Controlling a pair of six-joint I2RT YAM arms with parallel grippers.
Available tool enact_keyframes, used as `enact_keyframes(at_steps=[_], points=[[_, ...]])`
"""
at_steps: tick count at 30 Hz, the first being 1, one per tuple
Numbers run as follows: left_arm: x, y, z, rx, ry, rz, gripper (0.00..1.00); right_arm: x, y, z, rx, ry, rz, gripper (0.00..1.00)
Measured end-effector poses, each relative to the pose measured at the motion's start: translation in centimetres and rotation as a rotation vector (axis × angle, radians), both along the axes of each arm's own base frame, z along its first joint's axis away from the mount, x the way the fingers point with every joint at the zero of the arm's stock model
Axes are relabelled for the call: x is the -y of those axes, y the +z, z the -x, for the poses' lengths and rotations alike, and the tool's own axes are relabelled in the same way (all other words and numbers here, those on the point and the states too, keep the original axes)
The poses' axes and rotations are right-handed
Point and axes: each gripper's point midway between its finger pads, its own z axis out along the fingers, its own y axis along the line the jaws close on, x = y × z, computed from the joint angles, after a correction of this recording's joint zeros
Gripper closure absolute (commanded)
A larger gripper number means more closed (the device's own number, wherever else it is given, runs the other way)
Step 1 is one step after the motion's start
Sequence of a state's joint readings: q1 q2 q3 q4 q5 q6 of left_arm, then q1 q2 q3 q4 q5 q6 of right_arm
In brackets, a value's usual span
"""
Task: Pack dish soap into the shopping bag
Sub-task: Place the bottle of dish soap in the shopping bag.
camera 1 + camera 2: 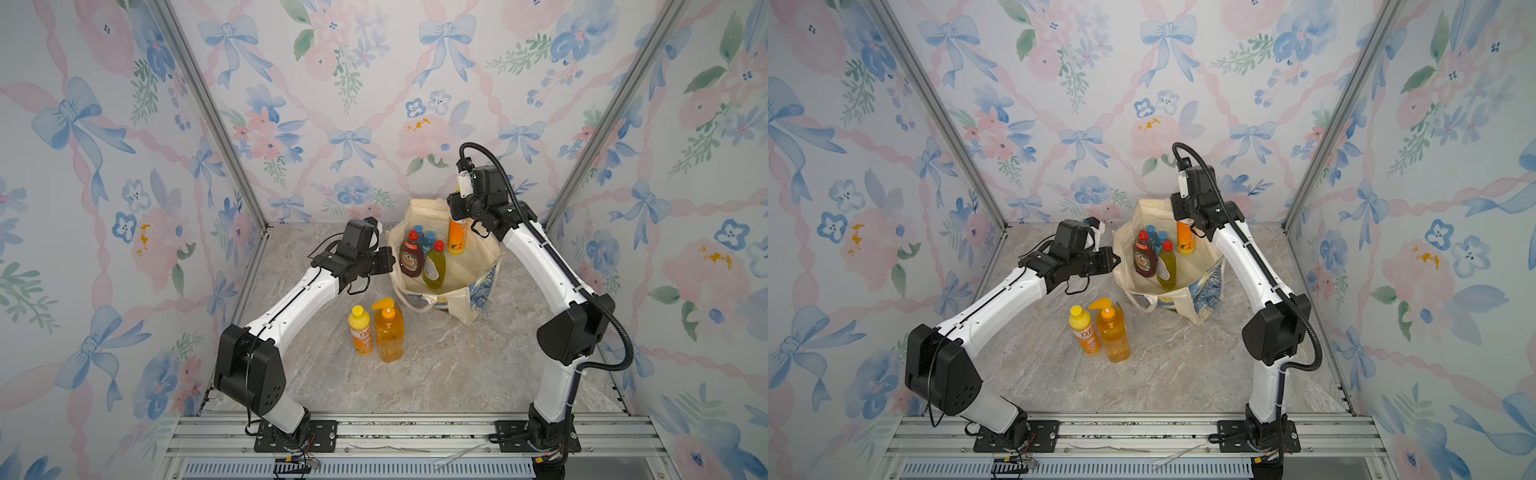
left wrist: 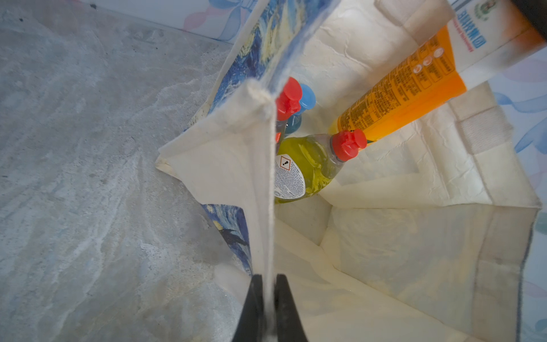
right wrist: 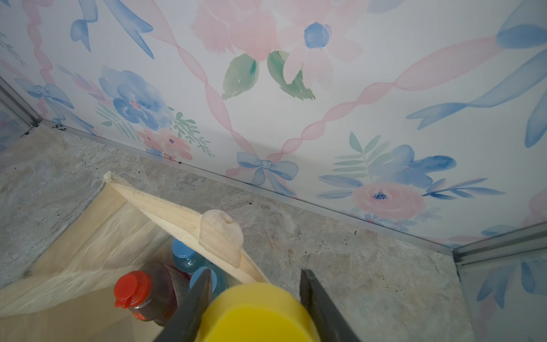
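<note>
1. Standing at the back of the table (image 1: pixel 415 374), right of centre: shopping bag (image 1: pixel 460 308), cream canvas, boxy, mouth open, blue-and-yellow print outside. A ribbed strap handle (image 3: pixel 220 237) lies folded over its far rim.
2. Inside the bag, upright and crowded toward its left side:
   - brown bottle (image 1: pixel 411 258), red cap;
   - yellow-green bottle (image 1: pixel 434 268), clear plastic, red cap, white label;
   - two blue-capped bottles (image 1: pixel 428 239) behind these, mostly hidden.
3. Orange bottle (image 1: pixel 457 232), tall cylinder, printed label, yellow cap. It hangs upright at the bag's far right corner with its lower part below the rim. Its base is near the yellow-green bottle's cap; whether they touch cannot be told.
4. Outside the bag, on the table in front of it, just beside each other:
   - small yellow-capped bottle (image 1: pixel 360 334), orange label;
   - pump bottle (image 1: pixel 389 336), translucent orange, taller.
5. Table: grey marbled stone look, matt. Walls (image 1: pixel 374 83): wallpaper of flowers and bows, with metal corner posts.
6. Left gripper (image 2: pixel 268 291): black jaws pressed together on the bag's left rim, pinching the cream fabric. Left arm: low, forearm slanting up from the elbow, wrist level and pointing sideways at the bag.
7. Right gripper (image 3: pixel 255 288): jaws clamped on either side of the orange bottle's yellow cap. Right arm: elbow raised beside the bag, forearm rising over its right wall, wrist bent downward.
</note>
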State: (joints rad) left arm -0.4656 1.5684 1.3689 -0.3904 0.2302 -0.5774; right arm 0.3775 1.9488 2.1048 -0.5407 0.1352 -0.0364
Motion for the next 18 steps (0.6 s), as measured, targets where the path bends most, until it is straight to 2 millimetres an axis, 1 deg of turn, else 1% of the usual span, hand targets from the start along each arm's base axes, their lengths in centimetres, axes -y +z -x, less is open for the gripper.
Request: enact_keyframes(at_steps=[4,6,14,18], points=[[0.2,0.5,-0.1,0.008,-0.005,0.006,1.00,0.0,-0.5,-0.8,0.004,0.002,-0.031,1.00],[0.4,0.8,-0.2,0.014,-0.010,0.011,1.00,-0.1,-1.1,-1.1,0.000,0.004,-0.042,1.00],[1.5,1.1,-0.8,0.013,-0.036,0.028,1.00,-1.1,-5.3,-1.7,-0.023,0.039,-0.067,1.00],[1.8,1.1,-1.0,0.010,-0.047,0.032,1.00,-1.2,-7.3,-2.0,-0.028,0.040,-0.074,1.00]])
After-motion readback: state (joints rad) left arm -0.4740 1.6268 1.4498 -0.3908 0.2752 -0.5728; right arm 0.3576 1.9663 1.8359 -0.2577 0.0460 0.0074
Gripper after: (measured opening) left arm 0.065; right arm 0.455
